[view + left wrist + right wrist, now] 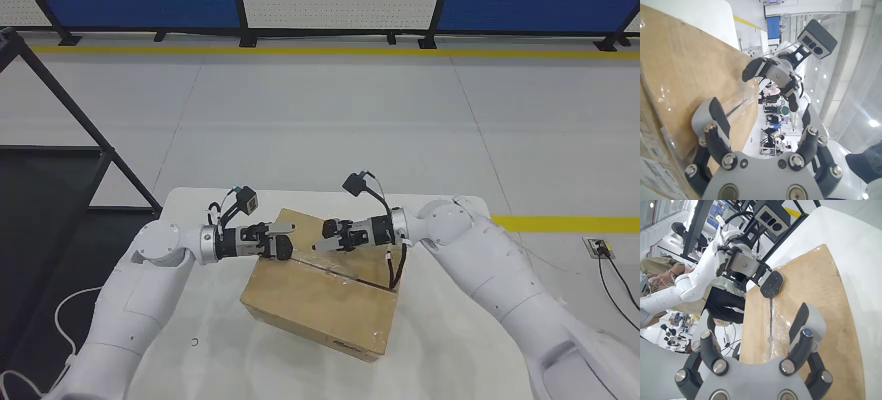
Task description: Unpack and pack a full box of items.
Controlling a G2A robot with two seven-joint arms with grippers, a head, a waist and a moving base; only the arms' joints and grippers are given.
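Note:
A closed brown cardboard box [318, 300] lies on the white table [200, 205], its top seam covered with clear tape [772, 321]. My left gripper [285, 246] hovers open at the box's left edge, one black pad [719, 115] lying against the top flap beside the seam. Facing it across the seam, my right gripper [327, 238] is open too, with one finger [802, 321] over the box top [810, 285]. In the left wrist view the right gripper [772, 85] shows with fingers spread above the box [677, 66]. Both grippers hold nothing.
The box sits near the middle of the table, with bare white surface to its left and behind it. A black metal frame [70, 110] stands off the table's left side. A white shipping label [657, 174] is stuck on the box's side.

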